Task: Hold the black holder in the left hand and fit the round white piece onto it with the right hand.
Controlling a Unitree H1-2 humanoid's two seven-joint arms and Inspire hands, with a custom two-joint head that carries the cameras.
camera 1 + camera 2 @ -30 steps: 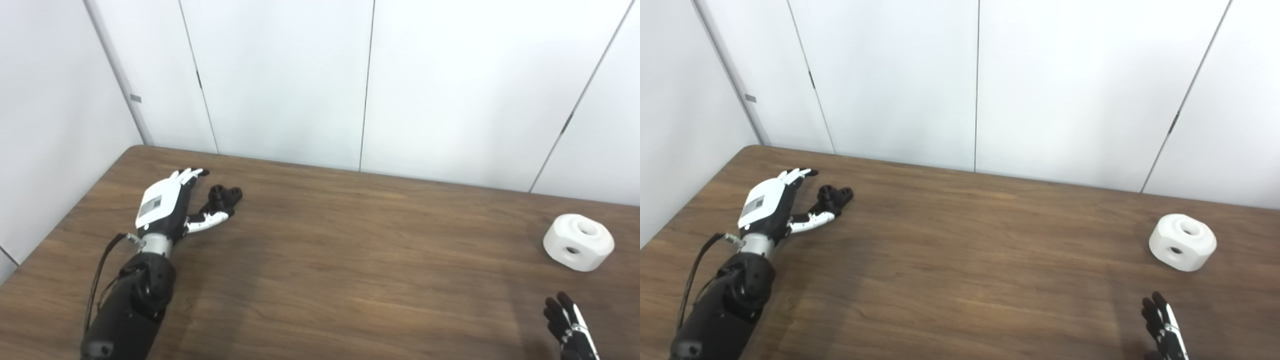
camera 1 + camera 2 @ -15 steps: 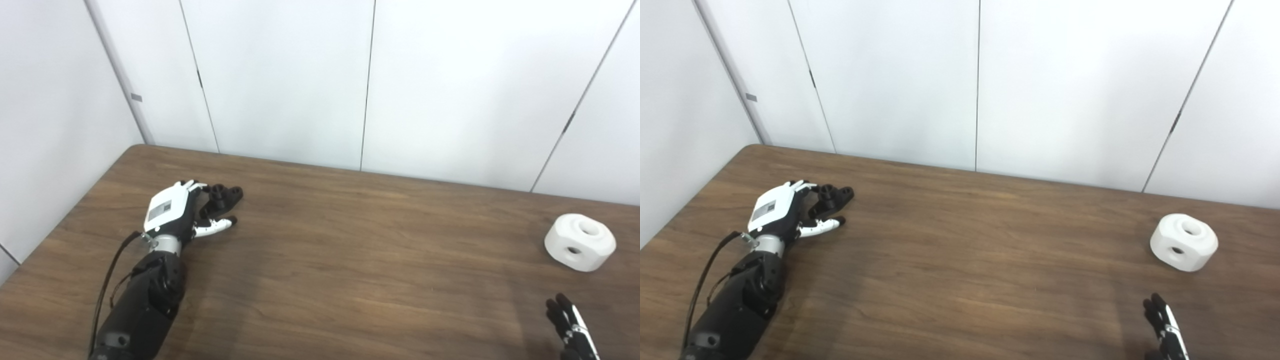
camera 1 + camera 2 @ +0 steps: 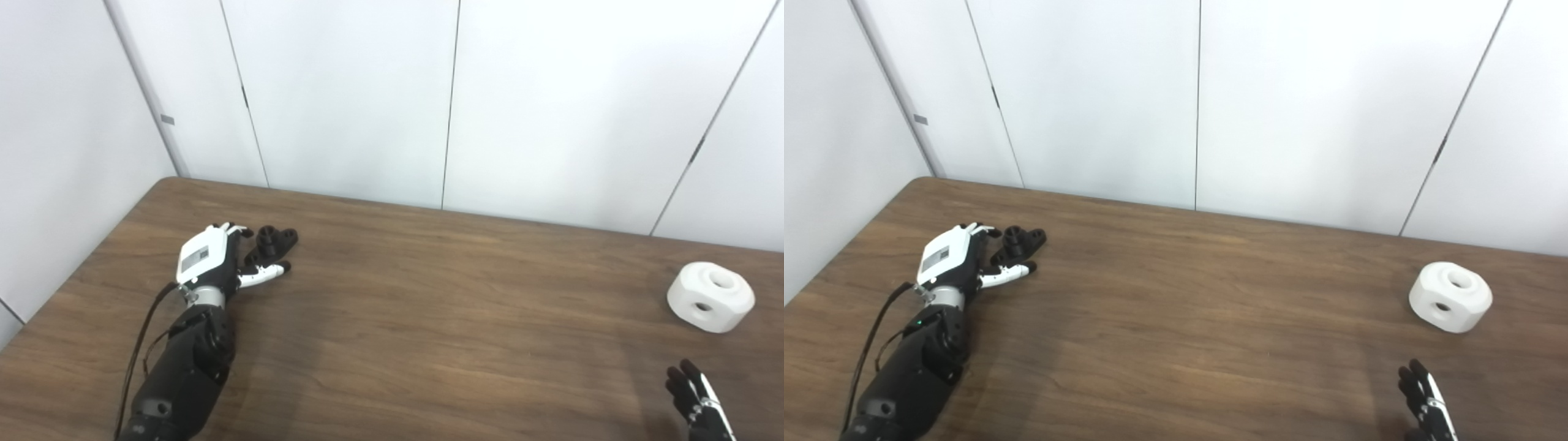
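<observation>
The black holder [image 3: 275,239] lies on the brown table at the far left. My left hand [image 3: 211,260] rests on the table just left of it, fingers curled toward the holder and thumb stretched out below it; whether it grips the holder I cannot tell. The round white piece [image 3: 710,296], with a hole on top and one in its side, sits on the table at the far right. My right hand [image 3: 695,401] is low at the bottom right edge, fingers apart and empty, well short of the white piece.
The brown wooden table [image 3: 429,318] runs up to white wall panels [image 3: 343,98] at the back and left. The holder also shows in the right eye view [image 3: 1024,238], the white piece too [image 3: 1450,296].
My left hand has come down and its fingers have curled in beside the black holder, with the thumb drawn closer under it. The right hand has hardly moved.
</observation>
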